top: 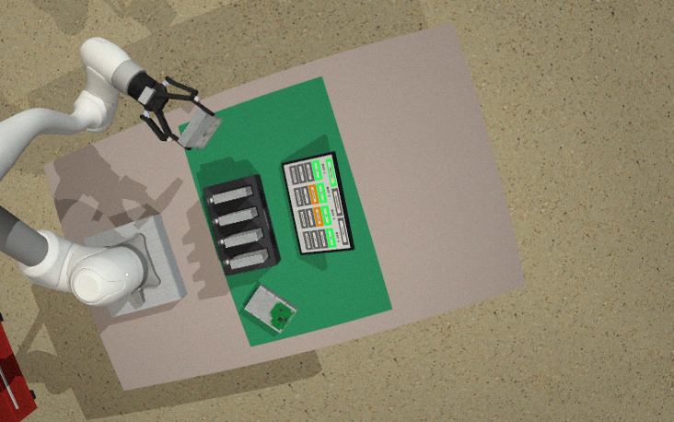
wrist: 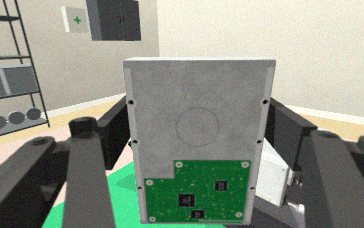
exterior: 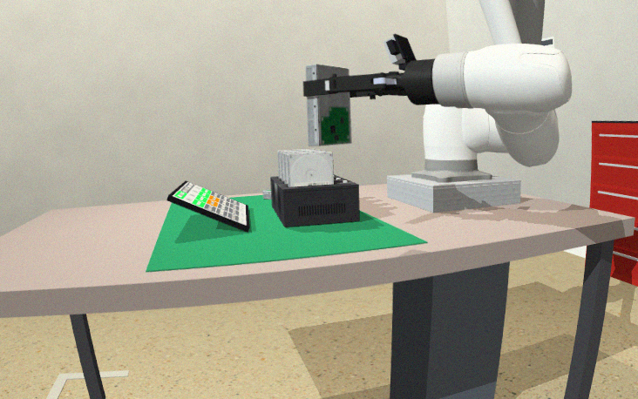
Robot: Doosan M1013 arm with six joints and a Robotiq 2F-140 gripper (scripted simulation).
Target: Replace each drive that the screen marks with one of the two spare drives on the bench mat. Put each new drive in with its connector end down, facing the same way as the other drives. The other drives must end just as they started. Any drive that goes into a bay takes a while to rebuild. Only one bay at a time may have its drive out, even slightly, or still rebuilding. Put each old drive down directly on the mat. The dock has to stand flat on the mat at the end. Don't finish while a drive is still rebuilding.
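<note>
My gripper (top: 201,131) (exterior: 328,87) (wrist: 195,109) is shut on a drive (top: 204,126) (exterior: 329,105) (wrist: 197,90), by its side edges. The drive is upright, circuit board at its lower end, high above the mat (top: 347,283) (exterior: 211,259) near its far left corner in the top view. The black dock (top: 266,214) (exterior: 320,206) stands on the mat with a drive upright in every bay. The screen (top: 318,204) (exterior: 211,206) shows green cells in all four bay rows and orange cells in the two middle rows; small lettering is unreadable. Another drive (top: 261,302) lies flat, board up, beside the dock.
The tilted screen stands beside the dock, across a narrow strip of mat. The arm's base block (top: 171,268) (exterior: 475,192) is on the dock's other side. The table top (top: 422,149) (exterior: 70,244) extends beyond the mat. A red cabinet (top: 15,382) (exterior: 616,183) stands off the table.
</note>
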